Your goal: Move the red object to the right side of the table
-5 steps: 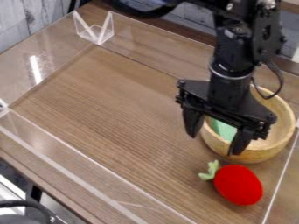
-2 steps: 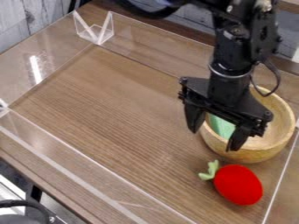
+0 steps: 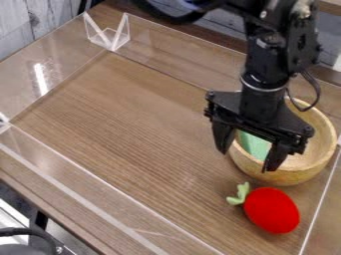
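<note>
The red object (image 3: 272, 209), a plush strawberry with a green leafy top at its left, lies on the table (image 3: 134, 129) near the front right corner. My gripper (image 3: 249, 151) hangs above and behind it, pointing straight down with its jaws open and nothing between them. Its two black fingers (image 3: 221, 139) straddle the near rim of the wooden bowl. A gap of bare tabletop separates the fingertips from the strawberry.
A round light wooden bowl (image 3: 309, 159) with something green inside sits at the right edge, partly behind the gripper. Low clear acrylic walls (image 3: 54, 169) border the table. A clear bracket (image 3: 107, 32) stands at the back left corner.
</note>
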Tool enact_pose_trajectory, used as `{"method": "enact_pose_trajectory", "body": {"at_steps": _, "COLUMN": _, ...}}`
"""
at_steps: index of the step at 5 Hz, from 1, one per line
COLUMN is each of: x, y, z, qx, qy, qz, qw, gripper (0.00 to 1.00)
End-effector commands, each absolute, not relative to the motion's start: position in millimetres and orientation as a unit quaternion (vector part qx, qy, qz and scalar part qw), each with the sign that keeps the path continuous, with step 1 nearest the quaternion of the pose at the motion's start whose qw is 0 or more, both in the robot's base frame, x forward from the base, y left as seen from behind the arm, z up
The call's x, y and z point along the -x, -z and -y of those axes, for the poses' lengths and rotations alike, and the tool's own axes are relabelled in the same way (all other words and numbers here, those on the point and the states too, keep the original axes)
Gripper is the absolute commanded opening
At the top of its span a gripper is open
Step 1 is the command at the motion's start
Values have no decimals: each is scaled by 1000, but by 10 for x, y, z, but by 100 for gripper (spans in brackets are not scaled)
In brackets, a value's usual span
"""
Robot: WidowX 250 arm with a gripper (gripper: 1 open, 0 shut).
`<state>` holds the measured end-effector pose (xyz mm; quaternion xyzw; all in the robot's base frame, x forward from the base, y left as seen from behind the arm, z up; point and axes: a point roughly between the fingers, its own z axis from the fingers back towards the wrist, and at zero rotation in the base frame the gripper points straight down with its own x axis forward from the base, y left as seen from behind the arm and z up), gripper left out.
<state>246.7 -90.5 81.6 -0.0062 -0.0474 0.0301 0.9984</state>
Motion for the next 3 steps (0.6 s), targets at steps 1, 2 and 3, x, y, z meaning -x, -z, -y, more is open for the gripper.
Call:
{"method": "enact_pose_trajectory", "body": {"at_steps": 1, "x": -2474, "y": -855, "z": 942, "qx": 6, "qy": -39, "qz": 62, "qw": 997, "gripper": 100}}
{"method": "enact_pose_trajectory", "body": {"at_steps": 2, "x": -2423, "y": -923, "z": 907, "qx": 4, "qy": -3, "qz": 67, "qw": 998, "gripper": 100}}
{"method": "enact_pose_trajectory", "body": {"at_steps": 3, "x": -2371, "y": -1035, "z": 896, "qx": 6, "qy": 31, "qz": 74, "qw": 997, "gripper": 100}}
